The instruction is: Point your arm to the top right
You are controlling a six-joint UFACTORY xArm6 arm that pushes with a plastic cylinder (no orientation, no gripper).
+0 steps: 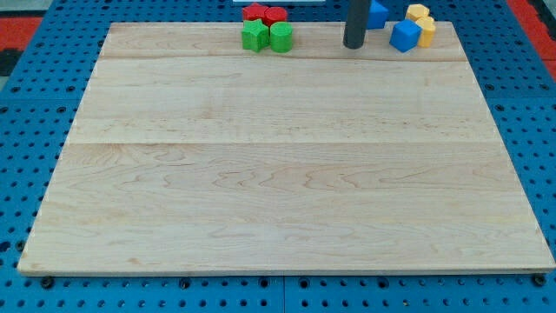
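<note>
There are no jaws here, so nothing is held; my tip rests near the worktop's top edge, right of centre; a blue block sits just behind it, a blue cube and two yellow blocks lie toward the top right corner; heading straight there would likely shove these off the edge; the red blocks and green blocks lie well clear.

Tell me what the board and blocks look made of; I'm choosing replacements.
Board: light wood, judging by grain lines and plank seams, matte finish. Blue cube and green blocks: solid, evenly coloured, slightly glossy, probably painted wood or plastic; I cannot tell which.
</note>
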